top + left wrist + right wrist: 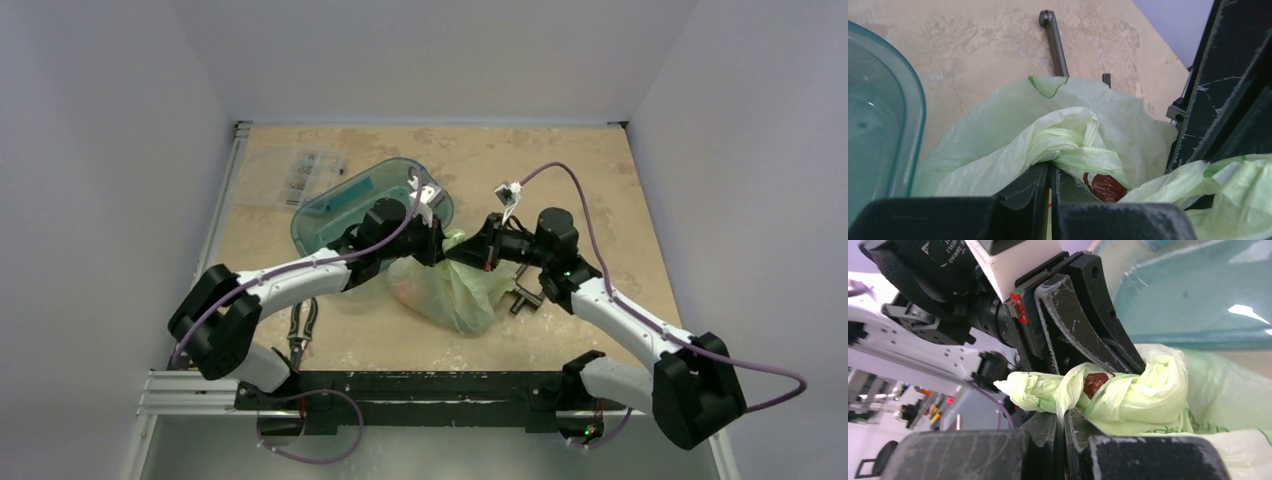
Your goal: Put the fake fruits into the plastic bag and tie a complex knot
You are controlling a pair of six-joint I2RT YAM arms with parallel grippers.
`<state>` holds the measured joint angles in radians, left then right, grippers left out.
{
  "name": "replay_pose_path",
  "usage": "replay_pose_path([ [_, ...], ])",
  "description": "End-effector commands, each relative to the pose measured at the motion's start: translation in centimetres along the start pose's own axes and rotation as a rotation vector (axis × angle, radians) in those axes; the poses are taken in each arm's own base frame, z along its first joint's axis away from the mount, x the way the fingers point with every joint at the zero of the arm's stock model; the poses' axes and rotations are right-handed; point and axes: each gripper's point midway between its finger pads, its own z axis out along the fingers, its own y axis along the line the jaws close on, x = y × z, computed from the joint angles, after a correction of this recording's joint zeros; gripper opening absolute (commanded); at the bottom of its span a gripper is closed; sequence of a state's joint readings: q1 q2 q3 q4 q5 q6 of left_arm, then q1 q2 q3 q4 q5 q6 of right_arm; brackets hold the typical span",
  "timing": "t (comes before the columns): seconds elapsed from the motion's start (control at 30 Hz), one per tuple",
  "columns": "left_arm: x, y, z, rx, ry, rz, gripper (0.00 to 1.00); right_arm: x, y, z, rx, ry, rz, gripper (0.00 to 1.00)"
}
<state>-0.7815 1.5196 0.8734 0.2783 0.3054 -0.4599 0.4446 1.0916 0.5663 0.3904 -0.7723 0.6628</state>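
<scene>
The pale green plastic bag (455, 295) lies bunched on the table between the two arms, its top twisted into a knot (1068, 145). My left gripper (1050, 167) is shut on a strand of the bag just below the knot. My right gripper (1064, 412) is shut on another strand, facing the left gripper's black fingers (1083, 325) at close range. Both grippers meet above the bag (457, 247). A dark red printed patch (1095, 382) shows on the plastic. The fake fruits are hidden inside the bag; only a faint pinkish tint (408, 290) shows through.
A translucent teal tub (350, 205) stands just behind the left gripper, its rim close at the left in the wrist view (908, 130). A clear packet (305, 175) lies at the back left. A dark metal bar (520, 298) lies right of the bag.
</scene>
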Motion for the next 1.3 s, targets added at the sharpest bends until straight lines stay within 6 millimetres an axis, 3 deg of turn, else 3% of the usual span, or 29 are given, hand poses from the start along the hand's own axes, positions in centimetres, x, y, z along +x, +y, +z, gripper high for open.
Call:
replay_pose_path([
  [0.0,-6.6,-4.3,-4.2,0.147,-0.13,0.123,0.0,-7.2,7.8,1.3,-0.204,-0.184,-0.087,0.0],
  [0.13,-6.7,-7.0,-5.5,0.266,-0.106,0.131,0.0,-8.2,10.2,0.9,-0.235,-0.237,-0.082,0.0],
  [0.3,-5.4,-7.8,-4.5,0.345,-0.072,0.084,0.0,-7.8,9.3,0.8,-0.188,-0.246,-0.049,0.0],
  [0.37,-4.2,-7.6,-3.6,0.368,-0.039,0.073,0.0,-6.3,8.1,0.7,-0.161,-0.221,-0.057,0.0],
  [0.5,-0.6,-6.4,-2.5,0.386,0.037,0.027,0.0,-1.2,4.6,0.0,-0.094,-0.124,-0.12,0.0],
  [0.67,2.6,-6.4,-3.8,0.416,0.099,-0.026,0.0,3.0,3.3,-1.2,-0.076,-0.017,-0.218,0.0],
  [0.7,3.0,-6.4,-4.1,0.416,0.108,-0.032,0.0,3.4,3.6,-1.4,-0.095,0.006,-0.239,0.13],
  [0.77,3.3,-6.5,-4.6,0.415,0.114,-0.042,0.0,3.6,5.4,-1.8,-0.166,0.076,-0.302,0.53],
  [0.8,3.3,-6.5,-4.7,0.412,0.113,-0.042,0.0,3.5,6.0,-2.2,-0.173,0.117,-0.334,0.67],
  [0.9,2.8,-6.7,-4.9,0.403,0.102,-0.054,0.0,1.8,8.1,-4.0,-0.154,0.168,-0.396,0.88],
  [1.0,2.3,-6.9,-5.4,0.393,0.085,-0.053,0.0,-1.2,8.2,-6.7,-0.11,0.17,-0.4,0.93],
  [1.1,2.0,-7.1,-5.8,0.393,0.078,-0.053,0.0,-3.9,4.9,-8.7,0.008,0.161,-0.308,0.9],
  [1.17,2.1,-7.0,-5.9,0.385,0.079,-0.057,0.0,-3.6,2.2,-9.1,0.077,0.207,-0.236,0.73],
  [1.27,2.2,-7.0,-6.0,0.381,0.082,-0.064,0.0,-1.4,-0.8,-9.2,0.119,0.305,-0.155,0.45],
])
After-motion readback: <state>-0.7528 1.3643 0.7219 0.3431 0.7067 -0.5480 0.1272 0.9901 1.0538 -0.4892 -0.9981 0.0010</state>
